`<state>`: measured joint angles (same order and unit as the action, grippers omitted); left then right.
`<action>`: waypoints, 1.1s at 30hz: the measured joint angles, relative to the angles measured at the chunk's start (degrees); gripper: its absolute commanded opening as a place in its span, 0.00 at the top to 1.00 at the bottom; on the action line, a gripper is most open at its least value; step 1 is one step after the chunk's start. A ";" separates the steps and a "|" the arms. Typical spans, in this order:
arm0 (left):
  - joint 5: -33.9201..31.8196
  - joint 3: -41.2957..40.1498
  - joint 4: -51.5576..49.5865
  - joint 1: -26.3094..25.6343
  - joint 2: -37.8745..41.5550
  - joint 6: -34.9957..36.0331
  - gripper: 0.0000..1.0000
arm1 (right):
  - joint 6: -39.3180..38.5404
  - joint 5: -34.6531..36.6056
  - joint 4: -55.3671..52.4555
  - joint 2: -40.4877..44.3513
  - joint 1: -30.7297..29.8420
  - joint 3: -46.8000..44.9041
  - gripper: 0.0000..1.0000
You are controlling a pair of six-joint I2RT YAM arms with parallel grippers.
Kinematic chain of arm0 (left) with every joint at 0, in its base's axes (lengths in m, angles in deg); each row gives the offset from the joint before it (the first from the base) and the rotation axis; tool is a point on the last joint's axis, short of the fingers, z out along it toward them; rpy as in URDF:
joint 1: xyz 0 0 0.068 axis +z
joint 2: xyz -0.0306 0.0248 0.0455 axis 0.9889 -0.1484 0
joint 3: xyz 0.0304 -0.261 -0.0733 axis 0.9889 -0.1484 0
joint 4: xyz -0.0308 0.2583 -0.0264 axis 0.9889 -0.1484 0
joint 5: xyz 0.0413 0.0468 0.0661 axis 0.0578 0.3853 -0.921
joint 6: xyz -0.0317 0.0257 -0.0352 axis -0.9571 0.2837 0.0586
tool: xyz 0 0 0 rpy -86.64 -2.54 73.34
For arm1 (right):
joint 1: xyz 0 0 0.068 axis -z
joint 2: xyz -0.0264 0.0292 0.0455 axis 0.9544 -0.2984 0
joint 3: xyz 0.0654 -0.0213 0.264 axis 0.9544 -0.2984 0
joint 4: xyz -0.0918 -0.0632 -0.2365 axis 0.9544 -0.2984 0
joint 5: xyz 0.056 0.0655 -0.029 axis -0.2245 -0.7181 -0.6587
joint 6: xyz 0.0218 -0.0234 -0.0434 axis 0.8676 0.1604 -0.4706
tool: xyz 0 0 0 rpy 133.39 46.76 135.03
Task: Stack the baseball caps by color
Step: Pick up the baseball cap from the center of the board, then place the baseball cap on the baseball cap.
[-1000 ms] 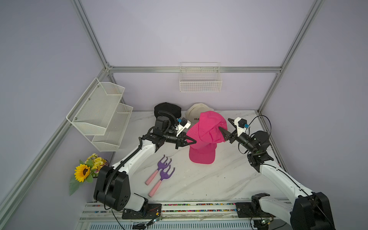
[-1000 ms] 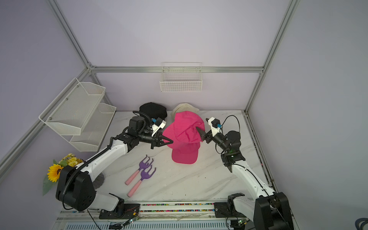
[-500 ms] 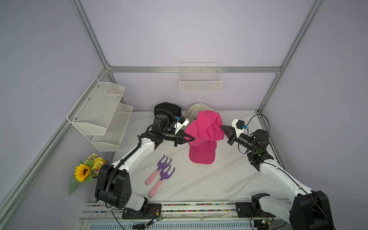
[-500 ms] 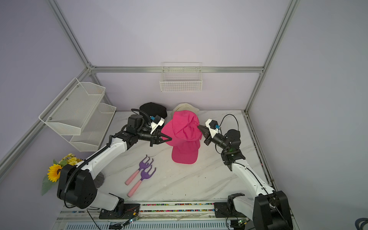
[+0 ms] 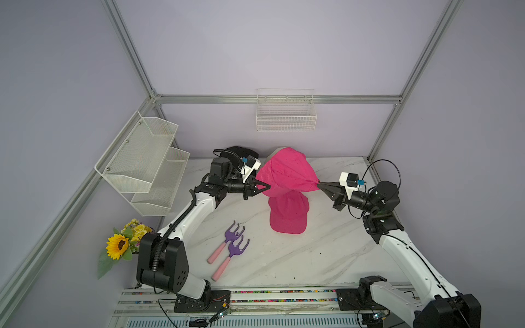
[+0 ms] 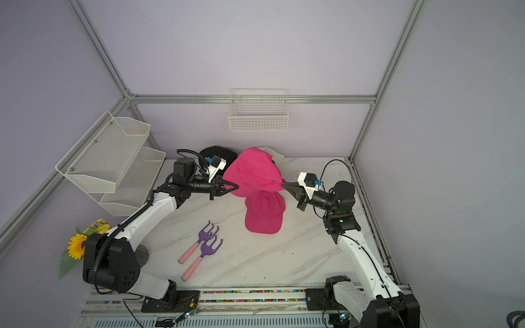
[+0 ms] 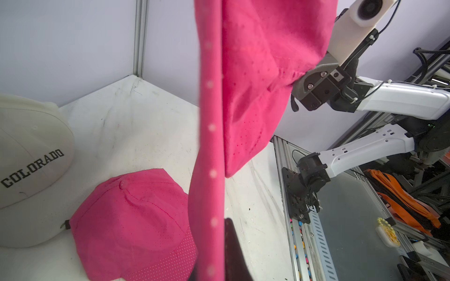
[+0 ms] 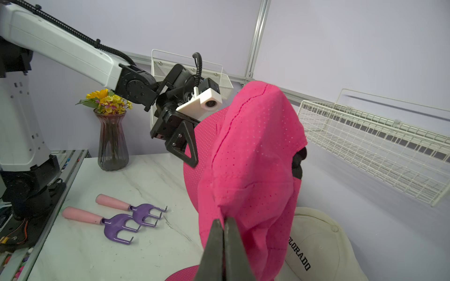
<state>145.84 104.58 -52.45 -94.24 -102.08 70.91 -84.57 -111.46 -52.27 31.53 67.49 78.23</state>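
top view: held pink cap (image 5: 287, 173) hangs above resting pink cap (image 5: 288, 218), long axis spanning left gripper (image 5: 266, 187), clamped on brim, to right gripper (image 5: 318, 184), pinching crown; judged move: straight down, neither gripper nearer

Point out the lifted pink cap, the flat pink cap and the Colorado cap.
Lifted pink cap (image 5: 287, 176): in a top view, crown.
Flat pink cap (image 7: 126, 206): left wrist view, crown.
Colorado cap (image 7: 31, 146): left wrist view, front panel.

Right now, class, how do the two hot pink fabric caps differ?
The raised hot pink fabric cap hangs between the left gripper and right gripper; the lower hot pink cap lies on the marble table. The raised cap is crumpled; the lower cap looks domed. Both are perforated.
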 measured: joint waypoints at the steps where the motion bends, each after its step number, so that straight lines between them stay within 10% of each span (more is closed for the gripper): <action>1: -0.17 0.00 0.22 0.07 0.00 -0.13 1.00 | 0.09 -1.86 -0.42 0.26 0.61 0.04 1.00; 15: -11.91 -2.03 7.34 -1.53 -0.22 -9.18 1.00 | 3.54 -5.27 -4.68 -7.15 -2.75 5.99 1.00; 33: -14.53 -5.22 14.95 -2.78 -3.04 -20.61 0.98 | 8.66 11.67 -5.31 -5.75 -4.42 4.92 1.00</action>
<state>131.31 99.36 -37.50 -97.02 -105.12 50.30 -75.92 -99.79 -57.58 25.78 63.07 83.14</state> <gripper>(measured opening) 0.051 0.048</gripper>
